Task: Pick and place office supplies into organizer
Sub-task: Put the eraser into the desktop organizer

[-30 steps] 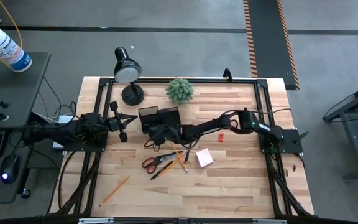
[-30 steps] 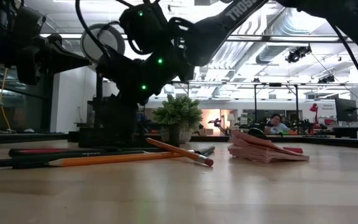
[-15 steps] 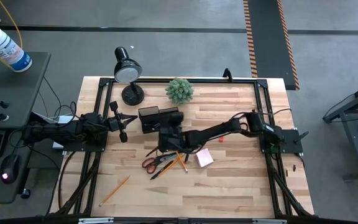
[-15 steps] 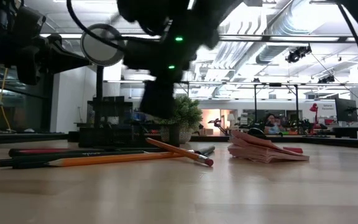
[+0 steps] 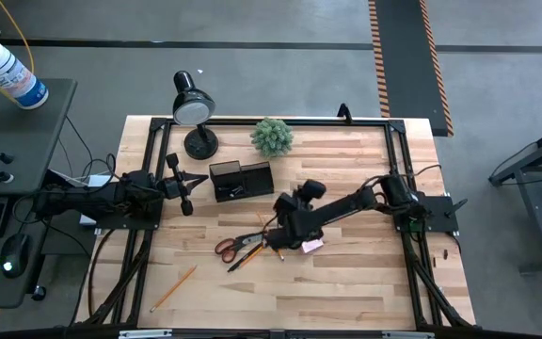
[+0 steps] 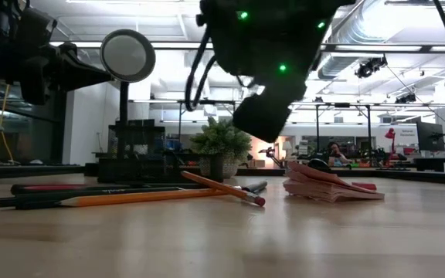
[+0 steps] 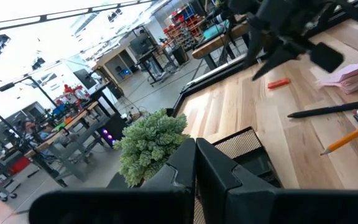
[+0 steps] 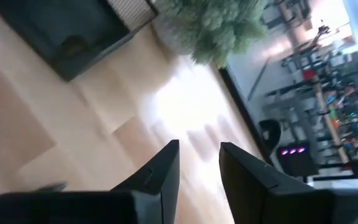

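My right gripper, fingers a little apart and empty, hovers over the pencils lying diagonally beside the scissors, organizer behind, while my left gripper waits pressed together.

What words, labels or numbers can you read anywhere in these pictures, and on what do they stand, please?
None can be read.
Bottle, by the table: its blue label is too small to read.
Right arm, low view: dark, no lettering shows.
Background shelves, left wrist view: too blurred to read.
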